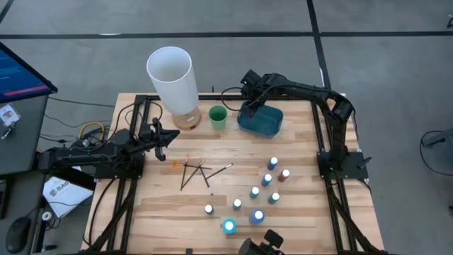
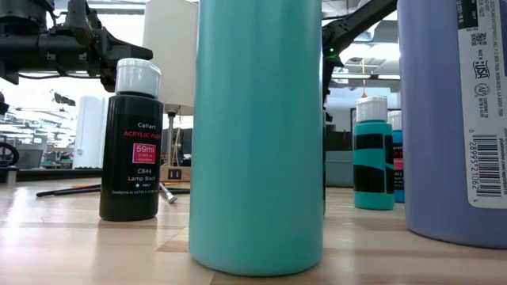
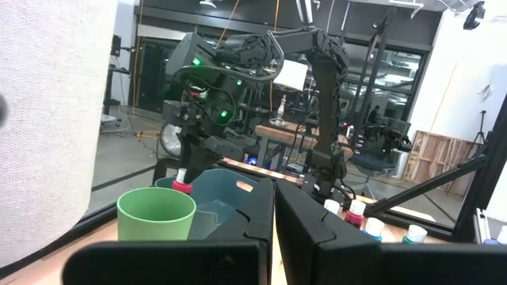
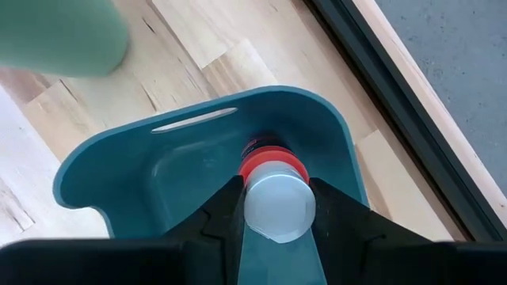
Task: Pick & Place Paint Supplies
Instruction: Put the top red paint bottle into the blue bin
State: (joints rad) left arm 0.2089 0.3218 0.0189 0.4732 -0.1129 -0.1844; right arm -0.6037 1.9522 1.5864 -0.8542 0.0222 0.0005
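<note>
Right gripper [image 4: 273, 207] clamps a red bottle [image 4: 274, 198] upright, long axis vertical, white cap up, over the blue tray [image 4: 198, 131]. Left gripper [image 1: 164, 136] closed, empty, near the white cylinder [image 1: 172, 76]. Nine bottles [image 1: 255, 192] stand on the table [image 1: 297, 142], brushes [image 1: 192, 173] lie flat.
</note>
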